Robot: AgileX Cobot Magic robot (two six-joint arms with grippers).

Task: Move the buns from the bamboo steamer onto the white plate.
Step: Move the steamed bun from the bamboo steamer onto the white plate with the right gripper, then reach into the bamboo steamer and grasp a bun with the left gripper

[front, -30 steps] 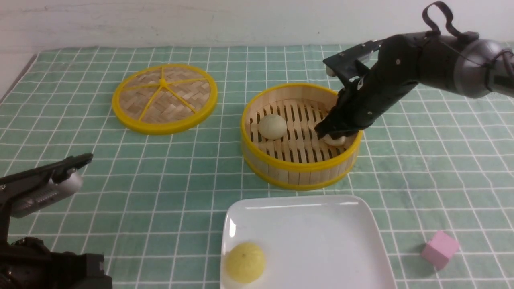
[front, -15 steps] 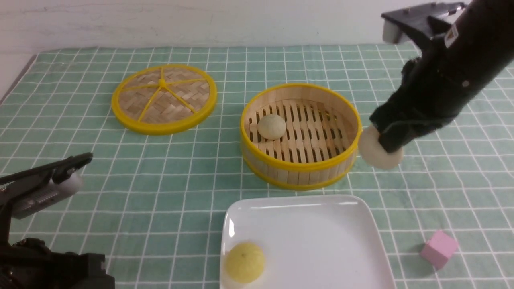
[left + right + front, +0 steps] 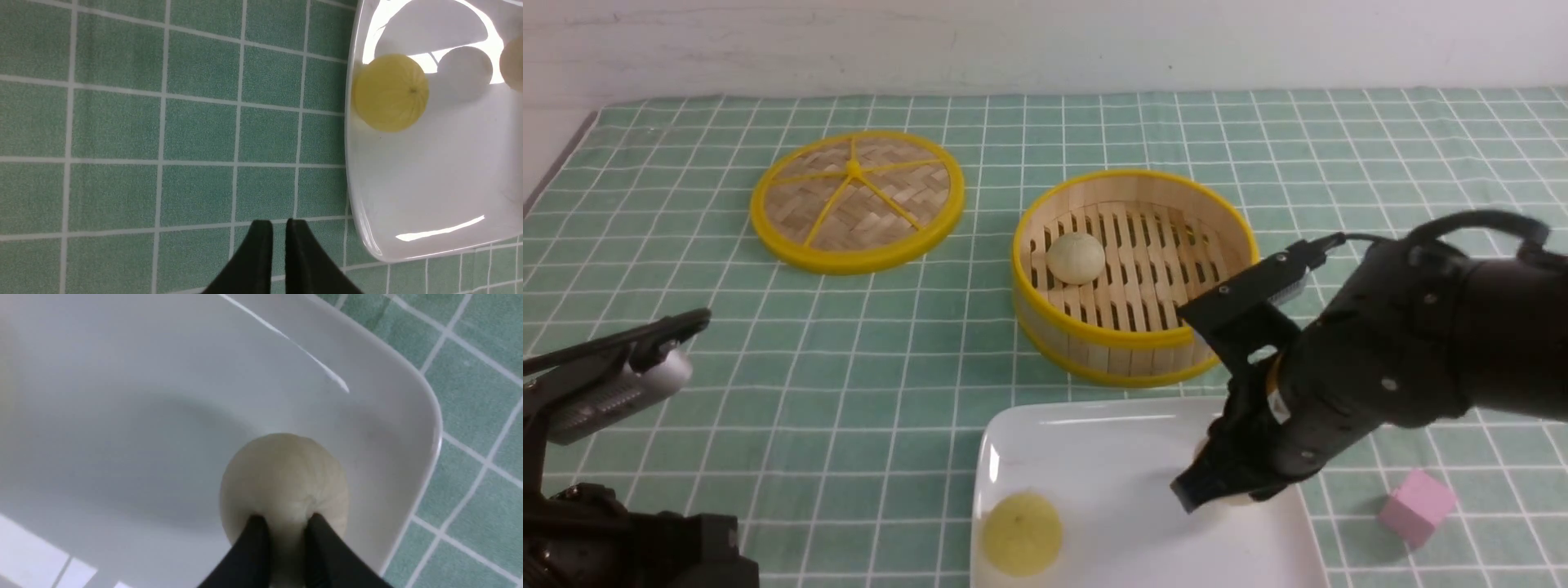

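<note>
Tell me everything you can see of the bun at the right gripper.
The bun is a round, pale cream dough ball, matte, with faint creases gathering on its upper side. It lies inside the white plate, close to a rounded corner of the rim. The right gripper is over it, both black fingertips against its upper side with a narrow gap between; whether they grip it is unclear.

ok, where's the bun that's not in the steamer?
Bun is on the white plate near its right rim, touched by the right gripper, per the right wrist view. Front view: mostly hidden by the arm, right of the yellow ball.
</note>
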